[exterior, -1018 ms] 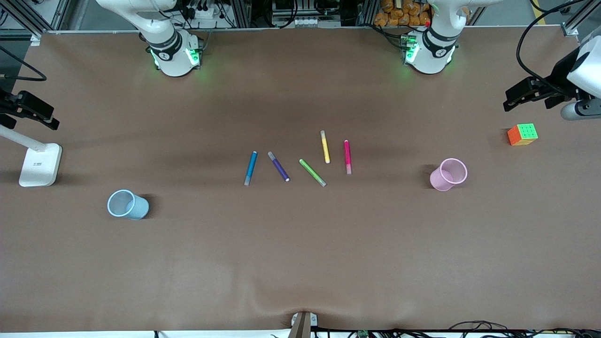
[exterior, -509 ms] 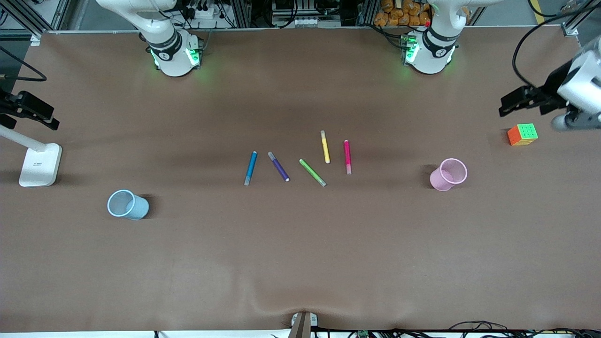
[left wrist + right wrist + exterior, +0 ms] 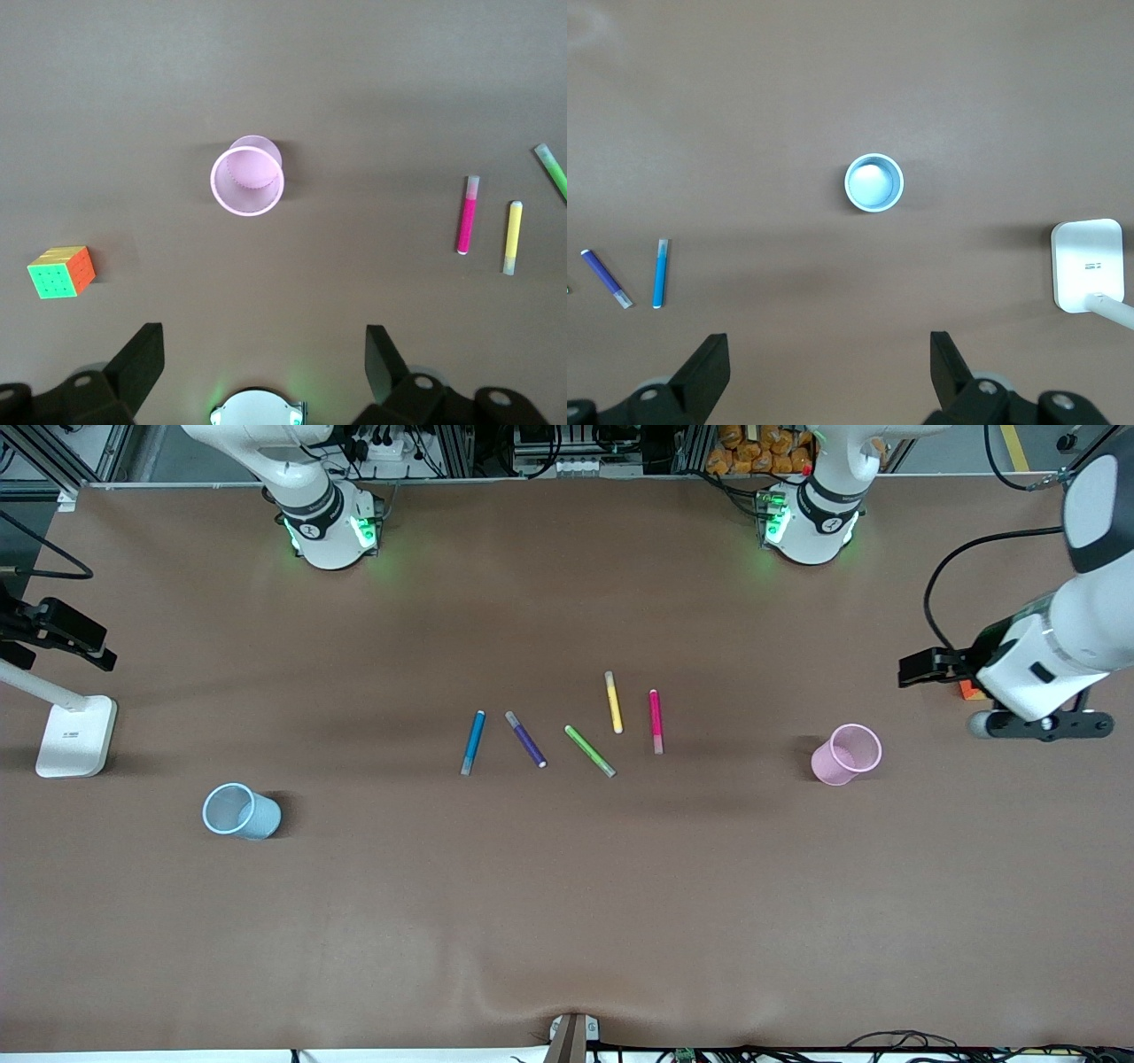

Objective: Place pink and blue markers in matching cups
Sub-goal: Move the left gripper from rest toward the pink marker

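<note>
Front view shows five markers fanned out mid-table, nothing yet moved into a cup. The pink marker (image 3: pixel 655 721) and blue marker (image 3: pixel 473 741) lie flat, each a slim bright barrel with a pale greyish cap end; they look light, stiff and smooth, likely to roll, so a pinch across the mid-barrel seems the safest hold. The left gripper (image 3: pixel 263 372) hovers with jaws spread wide and empty, above the table at the left arm's end; the pink cup (image 3: pixel 247 180) stands upright just ahead of those jaws, the pink marker well off to one side of them beside the yellow marker (image 3: pixel 511 237). The right gripper (image 3: pixel 828 372), jaws likewise spread and empty, hangs over the right arm's end, the blue cup (image 3: pixel 873 182) ahead of its jaws and the blue marker off to one side.
</note>
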Motion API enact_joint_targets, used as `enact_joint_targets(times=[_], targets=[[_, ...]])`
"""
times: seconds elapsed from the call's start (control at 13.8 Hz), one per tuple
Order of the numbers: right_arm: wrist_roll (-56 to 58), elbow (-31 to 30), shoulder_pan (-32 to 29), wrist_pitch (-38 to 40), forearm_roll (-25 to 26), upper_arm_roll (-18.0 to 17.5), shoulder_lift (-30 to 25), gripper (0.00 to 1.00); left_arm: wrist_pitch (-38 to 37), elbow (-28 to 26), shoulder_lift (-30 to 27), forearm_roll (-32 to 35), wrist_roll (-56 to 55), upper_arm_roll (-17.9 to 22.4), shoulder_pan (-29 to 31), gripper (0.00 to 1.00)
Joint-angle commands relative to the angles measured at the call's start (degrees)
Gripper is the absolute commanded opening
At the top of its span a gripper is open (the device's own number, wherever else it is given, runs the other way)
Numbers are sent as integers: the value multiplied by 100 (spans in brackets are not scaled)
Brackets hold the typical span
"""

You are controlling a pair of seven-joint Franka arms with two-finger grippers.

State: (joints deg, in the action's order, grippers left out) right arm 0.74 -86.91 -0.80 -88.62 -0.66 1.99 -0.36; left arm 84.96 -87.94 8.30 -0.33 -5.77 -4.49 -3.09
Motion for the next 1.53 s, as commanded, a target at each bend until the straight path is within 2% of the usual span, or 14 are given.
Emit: enact_joint_targets(times=[0.0,0.8,1.02,1.24,1.45], targets=[[-48,16,1,37,83,-40,1,100,-77,198,84,-2,-82,1,-78,100],[-48,7,63,37,83,-40,1,100,-85,216,233,68,-83,1,-17,100],[-48,-1,63,37,75,-49,1,100,-76,251,558,16,-109,-8,-96,100],[-48,-1,63,46,75,-49,1,100,-59,224,1119,76,-476,1,-683,100],[-48,-1,72,46,75,-49,10,100,274,224,1455,-20,-697,-8,-799,100]])
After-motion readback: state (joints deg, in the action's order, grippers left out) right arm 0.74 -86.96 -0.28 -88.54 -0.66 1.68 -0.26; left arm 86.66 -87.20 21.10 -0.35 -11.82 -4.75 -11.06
